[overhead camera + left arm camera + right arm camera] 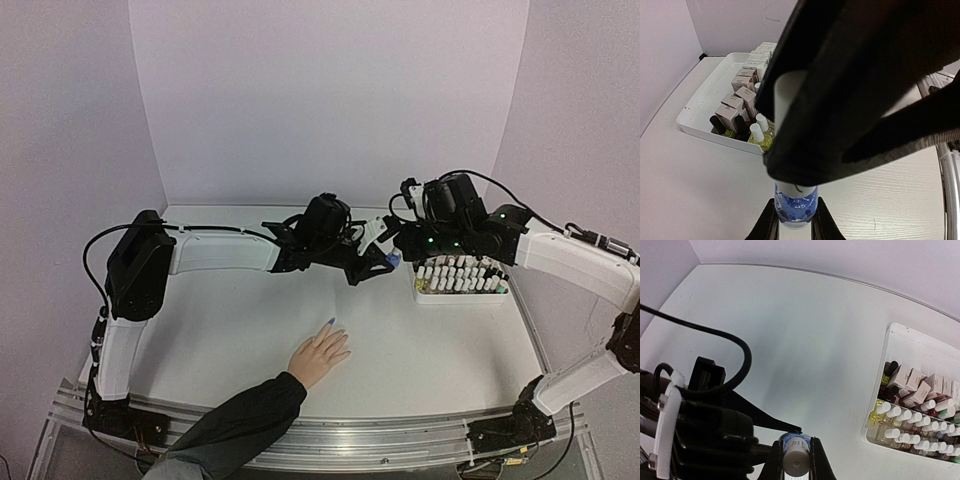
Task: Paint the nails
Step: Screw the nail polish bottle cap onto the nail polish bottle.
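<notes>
Black fingers (850, 75) of the right gripper fill most of the left wrist view, clamped together on the white cylindrical cap (790, 100) of a small glass bottle of blue polish (796, 207). The bottle's body sticks out beyond those fingers, and the left gripper (795, 460) is closed on it from the other end, one black finger pressed against each side of the glass. From the right wrist view the bottle's white cap faces the camera between the right gripper's two fingers. Both grippers meet at the bottle above the middle of the white desk (230, 330), towards its far side.

Just beside them, to the right, a white rectangular plastic tray (695, 127) rests on the desk, packed with rows of small white-capped polish bottles (905, 422) and a row of pinkish cardboard boxes (737, 100).

Nearer the arm bases, a light-skinned human hand (320, 357) in a dark sleeve (240, 425) lies flat on the desk, fingers pointing away towards the grippers and well apart from them. Its nails (330, 322) are tiny from above; one fingertip shows blue, and the colour of the others cannot be told.
</notes>
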Robot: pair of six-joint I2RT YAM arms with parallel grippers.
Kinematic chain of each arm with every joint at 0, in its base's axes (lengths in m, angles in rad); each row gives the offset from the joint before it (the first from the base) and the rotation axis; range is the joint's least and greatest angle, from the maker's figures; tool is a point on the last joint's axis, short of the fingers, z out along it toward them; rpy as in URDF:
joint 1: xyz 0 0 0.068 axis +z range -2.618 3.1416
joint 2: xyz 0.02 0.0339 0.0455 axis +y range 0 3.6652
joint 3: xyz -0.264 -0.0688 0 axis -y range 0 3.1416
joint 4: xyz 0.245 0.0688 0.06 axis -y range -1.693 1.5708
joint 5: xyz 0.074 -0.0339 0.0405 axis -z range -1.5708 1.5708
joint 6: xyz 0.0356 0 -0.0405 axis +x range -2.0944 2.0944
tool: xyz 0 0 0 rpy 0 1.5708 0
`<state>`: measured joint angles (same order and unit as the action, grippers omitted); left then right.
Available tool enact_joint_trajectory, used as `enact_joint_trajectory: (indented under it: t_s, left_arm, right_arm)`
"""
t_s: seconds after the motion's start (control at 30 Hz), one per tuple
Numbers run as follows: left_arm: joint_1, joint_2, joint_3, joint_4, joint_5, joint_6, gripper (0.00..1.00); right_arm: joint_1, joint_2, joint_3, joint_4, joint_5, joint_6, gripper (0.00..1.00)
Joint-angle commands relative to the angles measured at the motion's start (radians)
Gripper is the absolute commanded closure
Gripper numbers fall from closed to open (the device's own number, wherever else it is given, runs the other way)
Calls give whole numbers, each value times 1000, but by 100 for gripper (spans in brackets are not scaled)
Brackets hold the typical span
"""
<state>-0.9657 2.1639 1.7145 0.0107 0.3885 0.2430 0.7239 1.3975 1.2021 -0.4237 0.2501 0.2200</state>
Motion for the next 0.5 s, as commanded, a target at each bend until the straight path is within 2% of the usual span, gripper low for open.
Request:
enact_joint_trajectory:
  t_s: [0.0, 0.23, 0.3, 0.43, 0.47]
  left_arm:
    - [-25, -34, 48, 173, -7, 25, 100]
    - [-31, -38, 43, 175, -14, 38, 100]
    - [-30, -39, 36, 173, -14, 42, 100]
    - [-29, -46, 20, 167, -2, 45, 100]
    - [-28, -48, 16, 169, 1, 47, 100]
  right_arm:
    - [38, 64, 61, -58, 95, 157, 100]
    - [49, 115, 116, -114, 144, 184, 100]
    - [49, 114, 122, -116, 137, 168, 95]
    - [49, 98, 142, -116, 91, 88, 50]
    - [49, 88, 143, -118, 85, 69, 42]
